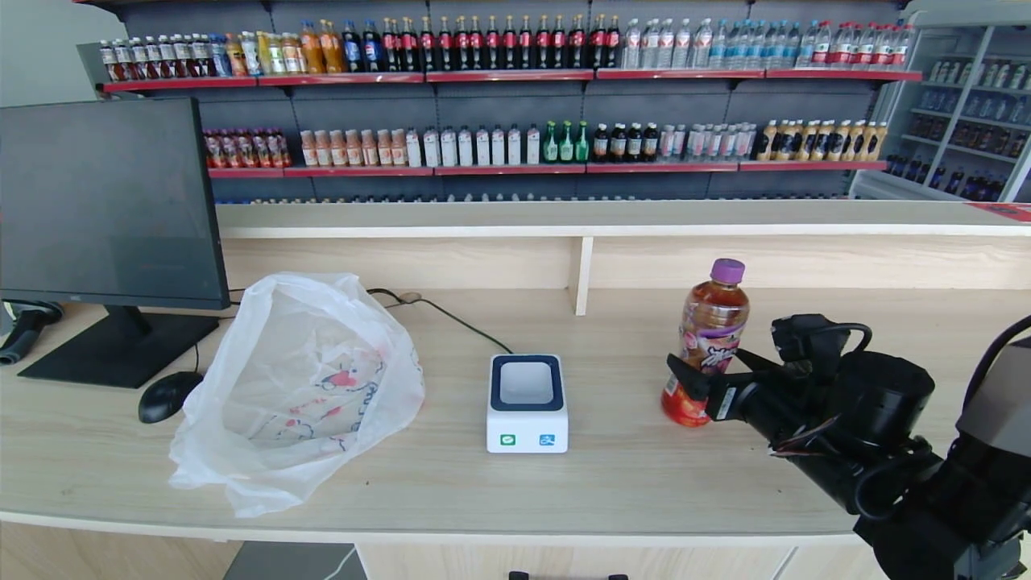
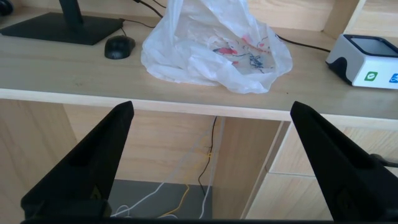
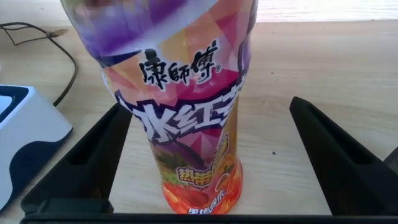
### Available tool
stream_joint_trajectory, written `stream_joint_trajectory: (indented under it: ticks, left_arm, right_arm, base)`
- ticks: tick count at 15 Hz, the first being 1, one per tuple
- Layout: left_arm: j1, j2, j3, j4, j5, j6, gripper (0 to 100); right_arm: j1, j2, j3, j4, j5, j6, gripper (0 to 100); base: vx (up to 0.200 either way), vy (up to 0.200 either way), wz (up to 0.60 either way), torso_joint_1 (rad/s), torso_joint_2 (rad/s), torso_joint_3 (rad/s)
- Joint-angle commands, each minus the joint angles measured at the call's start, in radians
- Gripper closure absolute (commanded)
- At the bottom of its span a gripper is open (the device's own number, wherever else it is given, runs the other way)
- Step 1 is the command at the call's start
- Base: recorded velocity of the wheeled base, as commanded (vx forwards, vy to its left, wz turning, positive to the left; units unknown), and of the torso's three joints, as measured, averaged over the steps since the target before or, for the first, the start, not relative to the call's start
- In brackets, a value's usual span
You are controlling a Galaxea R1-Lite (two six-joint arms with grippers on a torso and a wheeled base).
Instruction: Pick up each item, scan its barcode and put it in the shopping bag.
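**Bottle stood between the spread fingers of the right gripper**

Bottle (image 1: 707,346), purple-capped and wrapped in an orange and purple label, is seen upright on the wooden counter (image 1: 628,475), to the right of the scanner (image 1: 527,392) and well apart from it. The right gripper (image 3: 208,165) is placed around the bottle's middle, its fingers spread wide with the bottle between them. A clear gap is shown between the bottle and one finger (image 3: 336,162); whether the other finger is in contact with the label cannot be told. The bottle is not lifted: its base is seen resting on the counter.

The shopping bag (image 1: 298,387), a thin white plastic one with red and blue print, is laid slumped on the counter to the left of the scanner, its mouth turned upward. Just to its left a black mouse (image 1: 167,396) is set, beside the foot of a dark monitor (image 1: 105,201).

The left gripper (image 2: 208,162) is held below the counter's front edge, its fingers spread apart with nothing between them. Shelves of drinks (image 1: 499,97) are lined up behind the counter.
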Motion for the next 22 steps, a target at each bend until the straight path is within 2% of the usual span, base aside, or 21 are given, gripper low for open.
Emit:
stream_joint_trajectory:
  ticks: [1, 6, 10, 18, 19, 22]
  left_arm:
    - [0.001, 0.000, 0.000, 0.000, 0.000, 0.000, 0]
    - [-0.001, 0.000, 0.000, 0.000, 0.000, 0.000, 0]
    - [0.001, 0.000, 0.000, 0.000, 0.000, 0.000, 0]
    - [-0.001, 0.000, 0.000, 0.000, 0.000, 0.000, 0]
    - [0.001, 0.000, 0.000, 0.000, 0.000, 0.000, 0]
    - [0.001, 0.000, 0.000, 0.000, 0.000, 0.000, 0]
  right_arm:
    - [0.009, 0.017, -0.021, -0.001, -0.001, 0.000, 0]
    - [0.007, 0.059, -0.110, -0.001, -0.004, -0.019, 0]
    - [0.007, 0.066, -0.124, -0.001, -0.004, -0.062, 0]
    - [-0.004, 0.072, -0.155, -0.001, -0.004, -0.063, 0]
    - [-0.002, 0.073, -0.153, -0.001, -0.004, -0.060, 100]
    - [0.004, 0.073, -0.153, -0.001, -0.004, -0.048, 100]
  base:
    - [0.000, 0.000, 0.00, 0.000, 0.00, 0.000]
    - [0.000, 0.000, 0.00, 0.000, 0.00, 0.000]
    - [0.000, 0.000, 0.00, 0.000, 0.00, 0.000]
    - [0.000, 0.000, 0.00, 0.000, 0.00, 0.000]
    - [0.000, 0.000, 0.00, 0.000, 0.00, 0.000]
    - [0.000, 0.000, 0.00, 0.000, 0.00, 0.000]
